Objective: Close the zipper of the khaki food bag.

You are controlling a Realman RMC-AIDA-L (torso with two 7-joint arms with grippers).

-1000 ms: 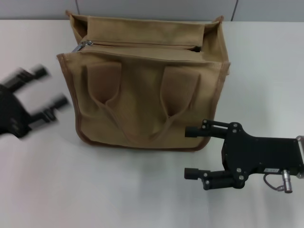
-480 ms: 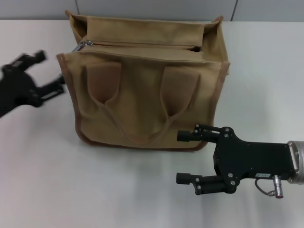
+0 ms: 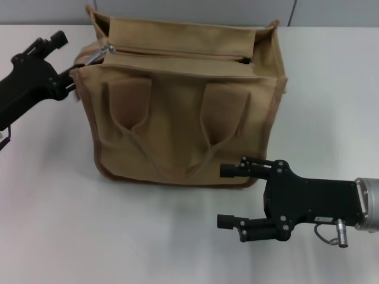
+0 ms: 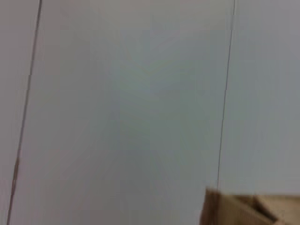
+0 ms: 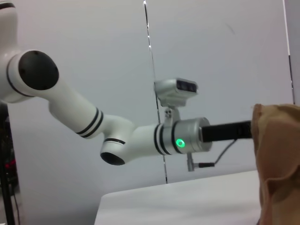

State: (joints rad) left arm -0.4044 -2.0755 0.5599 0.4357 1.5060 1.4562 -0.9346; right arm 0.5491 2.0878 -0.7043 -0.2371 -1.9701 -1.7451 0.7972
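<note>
The khaki food bag (image 3: 177, 118) stands on the white table with its front and two handles facing me. Its zipper (image 3: 177, 54) runs along the top panel, and the silver pull tab (image 3: 102, 53) sits at the left end. A dark gap shows at the zipper's right end. My left gripper (image 3: 66, 62) is open at the bag's top left corner, just left of the pull tab, with its lower finger against the bag's edge. My right gripper (image 3: 224, 196) is open and empty on the table in front of the bag's lower right corner. The bag's corner also shows in the left wrist view (image 4: 234, 208).
The white table (image 3: 118, 236) spreads around the bag, with a grey wall behind it. The right wrist view shows my left arm (image 5: 140, 136) reaching to the bag's edge (image 5: 279, 159).
My left gripper has moved up and right from the table's left side to the bag's top left corner, which shifted slightly. My right gripper has drifted a little left and down.
</note>
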